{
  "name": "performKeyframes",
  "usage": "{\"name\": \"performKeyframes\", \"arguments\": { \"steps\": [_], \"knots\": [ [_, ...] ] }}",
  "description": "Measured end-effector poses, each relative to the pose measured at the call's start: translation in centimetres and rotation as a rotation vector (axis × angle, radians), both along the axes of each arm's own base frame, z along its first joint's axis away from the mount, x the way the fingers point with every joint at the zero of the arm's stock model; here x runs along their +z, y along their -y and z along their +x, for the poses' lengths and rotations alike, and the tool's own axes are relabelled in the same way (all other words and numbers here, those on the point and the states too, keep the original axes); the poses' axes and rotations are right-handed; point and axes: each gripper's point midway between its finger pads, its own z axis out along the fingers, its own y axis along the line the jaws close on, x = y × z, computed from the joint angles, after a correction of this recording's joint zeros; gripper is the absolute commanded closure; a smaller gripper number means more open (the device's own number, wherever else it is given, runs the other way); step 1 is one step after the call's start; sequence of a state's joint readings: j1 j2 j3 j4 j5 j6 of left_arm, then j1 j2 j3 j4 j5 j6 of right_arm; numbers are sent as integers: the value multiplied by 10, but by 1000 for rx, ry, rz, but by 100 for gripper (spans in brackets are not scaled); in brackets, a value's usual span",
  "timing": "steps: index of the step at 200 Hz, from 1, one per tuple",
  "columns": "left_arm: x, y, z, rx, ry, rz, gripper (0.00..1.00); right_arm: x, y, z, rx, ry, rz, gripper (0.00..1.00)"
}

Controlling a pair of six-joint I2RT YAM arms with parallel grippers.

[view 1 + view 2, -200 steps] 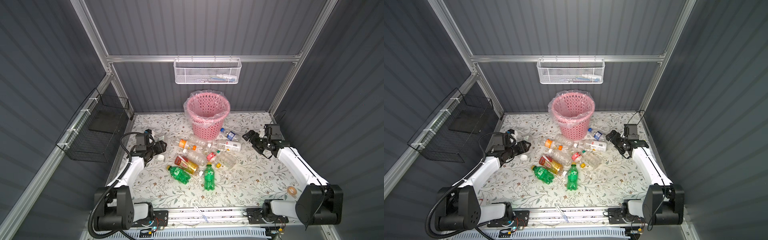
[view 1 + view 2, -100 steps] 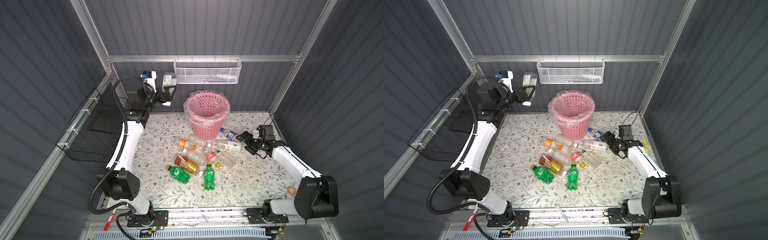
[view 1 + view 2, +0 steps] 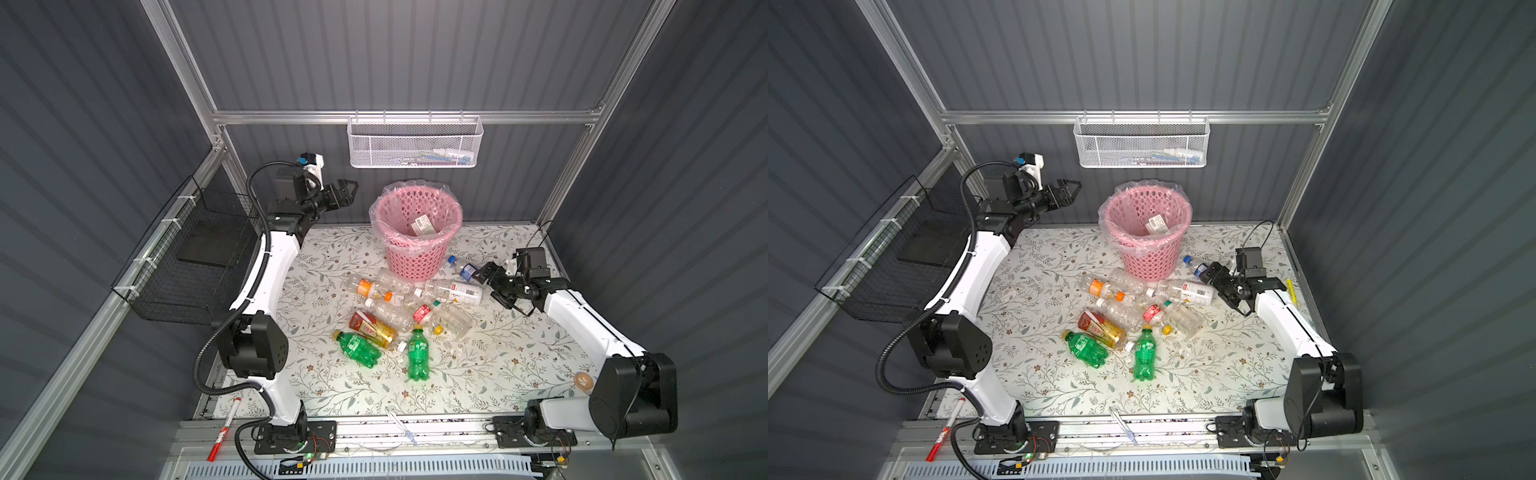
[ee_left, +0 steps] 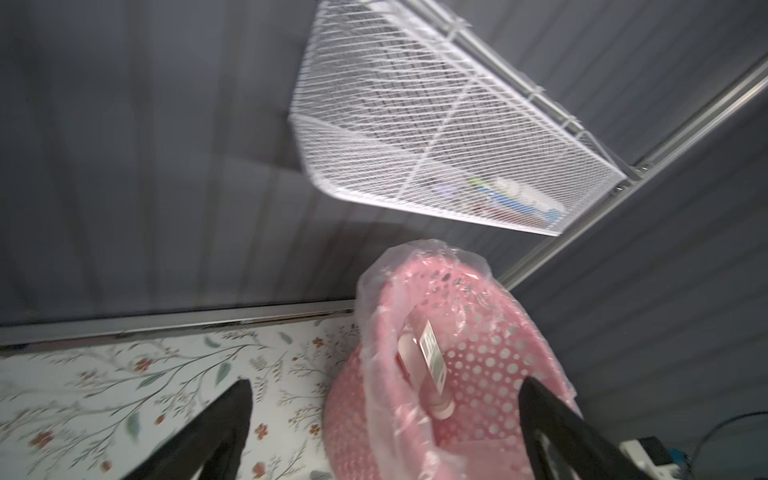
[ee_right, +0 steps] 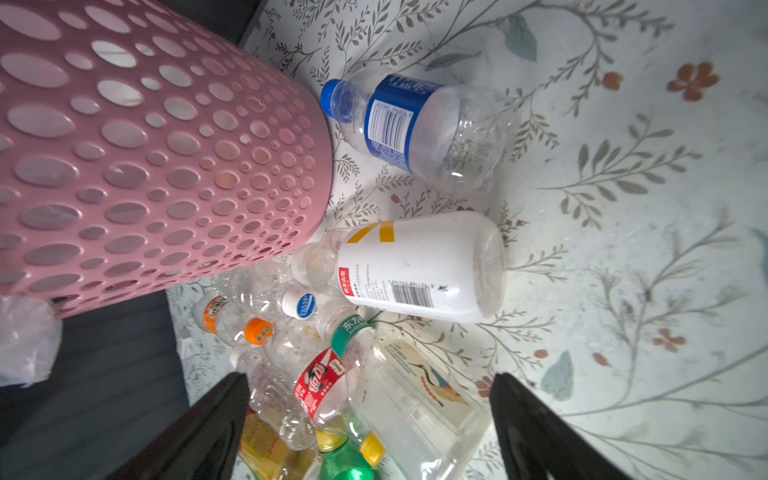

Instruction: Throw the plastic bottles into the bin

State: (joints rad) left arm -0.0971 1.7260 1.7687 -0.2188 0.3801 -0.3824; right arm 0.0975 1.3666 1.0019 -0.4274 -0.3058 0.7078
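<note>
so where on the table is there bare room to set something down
Bare cloth between the left arm and the bottle pile, and the front strip between the green bottles and the rail. Crowded from the bin to the green bottles.

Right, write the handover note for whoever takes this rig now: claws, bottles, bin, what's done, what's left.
Left claw: open, empty, raised to the left of the round pink perforated plastic bin.
Right claw: open, empty, low by the clear white-labelled plastic bottle and the clear blue-capped plastic bottle.
Done: one clear labelled bottle lies in the bin.
Left: about ten bottles on the floral table in front of the bin, among them two green plastic bottles and an amber tea bottle.
</note>
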Motion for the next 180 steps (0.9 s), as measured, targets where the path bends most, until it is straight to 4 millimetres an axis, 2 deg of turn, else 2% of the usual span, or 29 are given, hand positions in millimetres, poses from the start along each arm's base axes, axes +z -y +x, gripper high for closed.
{"name": "performKeyframes", "arguments": {
  "steps": [22, 41, 55, 73, 97, 112, 125, 180],
  "knots": [
    [1, -36, -24, 99, 5, 25, 0, 4, -6, -4, 83, 13, -90, 8],
    [4, -48, -45, 136, 20, 51, 0, -1, -23, -12, 203, 2, -167, 9],
    [-8, -51, -56, 146, 1, 68, 0, -11, -40, -21, 312, -25, -235, 10],
    [-49, -54, -64, 151, -84, 89, 0, -29, -60, -34, 439, -65, -313, 11],
    [-122, -55, -76, 148, -256, 113, 0, -51, -76, -53, 578, -119, -396, 11],
    [-147, -57, -83, 150, -322, 121, 0, -60, -79, -59, 629, -142, -449, 9],
    [-153, -58, -85, 150, -340, 123, 0, -67, -80, -59, 656, -156, -491, 7],
    [-151, -58, -81, 152, -308, 122, 0, -86, -78, -50, 723, -181, -620, 5]
  ]
}}
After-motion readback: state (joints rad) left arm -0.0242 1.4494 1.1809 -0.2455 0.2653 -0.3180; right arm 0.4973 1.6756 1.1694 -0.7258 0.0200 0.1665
